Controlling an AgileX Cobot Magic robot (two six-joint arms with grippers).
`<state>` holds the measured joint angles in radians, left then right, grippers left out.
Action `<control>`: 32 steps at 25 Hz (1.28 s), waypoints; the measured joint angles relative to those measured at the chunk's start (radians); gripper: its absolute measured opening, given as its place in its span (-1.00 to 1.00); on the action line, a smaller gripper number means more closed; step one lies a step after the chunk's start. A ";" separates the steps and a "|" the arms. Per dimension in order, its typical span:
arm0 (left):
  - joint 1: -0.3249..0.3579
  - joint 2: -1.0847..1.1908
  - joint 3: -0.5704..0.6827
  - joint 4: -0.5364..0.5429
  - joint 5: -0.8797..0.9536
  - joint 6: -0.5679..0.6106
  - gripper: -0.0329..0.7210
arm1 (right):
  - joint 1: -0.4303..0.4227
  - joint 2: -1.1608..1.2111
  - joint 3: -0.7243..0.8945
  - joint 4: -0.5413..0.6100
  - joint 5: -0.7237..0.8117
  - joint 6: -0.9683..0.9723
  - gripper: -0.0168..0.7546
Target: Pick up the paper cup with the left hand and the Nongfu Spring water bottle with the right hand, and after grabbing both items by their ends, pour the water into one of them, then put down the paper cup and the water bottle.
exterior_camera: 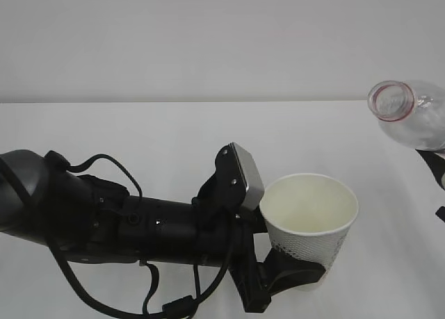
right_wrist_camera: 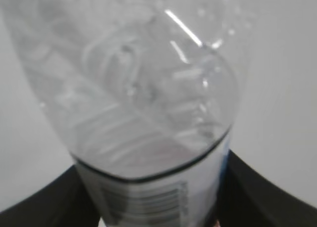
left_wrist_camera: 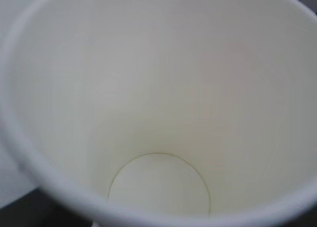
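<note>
Right of centre in the exterior view, at about four o'clock from the middle, the paper cup (exterior_camera: 310, 222) is held clear of the white table (exterior_camera: 174, 145), mouth up and tipped slightly toward the camera. The left hand (exterior_camera: 295, 274) clamps it low on the dotted lower wall, black fingers wrapped against the cup's base from the seven o'clock side. Behind the grip, the grey block (exterior_camera: 247, 173) sits at the cup's nine o'clock, just beside the rim, and the bulky black arm (exterior_camera: 118, 218) with its cables runs off toward nine o'clock. The left wrist view looks straight down into the cup (left_wrist_camera: 163, 103): cream walls, round bottom, no liquid that can be made out.

Up at two o'clock from the cup, well apart from it, the Nongfu Spring water bottle (exterior_camera: 411, 114) hangs tilted, its open mouth and red neck ring turned toward the cup. The right hand (exterior_camera: 437, 173) shows only as black pieces at the frame edge beneath it. In the right wrist view its jaws close on the bottle (right_wrist_camera: 148, 103) at the labelled part, dark fingers (right_wrist_camera: 44, 202) on either side.
</note>
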<state>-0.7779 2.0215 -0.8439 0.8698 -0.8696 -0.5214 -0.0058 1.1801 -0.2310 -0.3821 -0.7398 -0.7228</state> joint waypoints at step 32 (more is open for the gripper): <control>0.000 0.000 0.000 0.042 -0.002 -0.019 0.52 | 0.000 0.000 0.000 0.014 -0.002 -0.157 0.23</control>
<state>-0.7779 2.0215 -0.8439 0.9119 -0.8715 -0.5402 -0.0058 1.1801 -0.2310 -0.3678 -0.7413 -0.8794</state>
